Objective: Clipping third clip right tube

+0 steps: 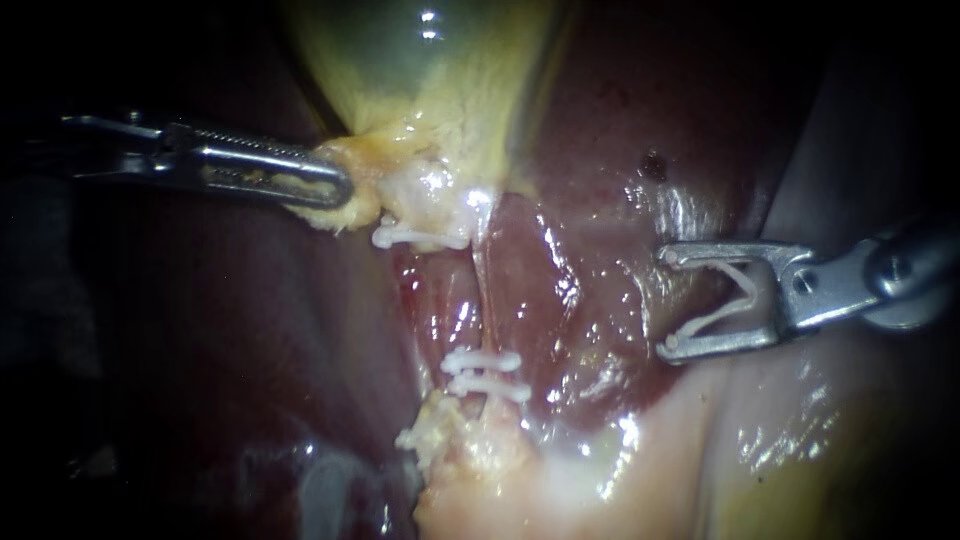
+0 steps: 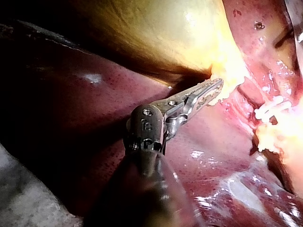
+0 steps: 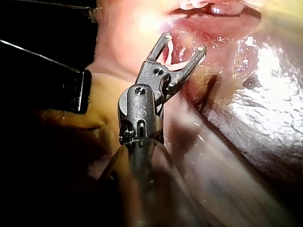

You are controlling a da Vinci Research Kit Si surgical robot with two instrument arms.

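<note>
My left instrument comes in from the left, its jaws shut on yellowish tissue at the lower end of the gallbladder. In the left wrist view the same jaws pinch that yellow fringe. My right instrument stands to the right, apart from the tube, its jaws held wide around an open white clip. The right wrist view shows this clip seated between the jaws. A thin pale tube runs down the middle. It carries two white clips low down and one clip sits just left of it near the top.
Dark red liver lies to the left and under the tube. Pale, wet, glistening tissue fills the lower right. Yellow fatty shreds hang beneath the lower clips. A dark hollow of red tissue separates the tube from my right instrument.
</note>
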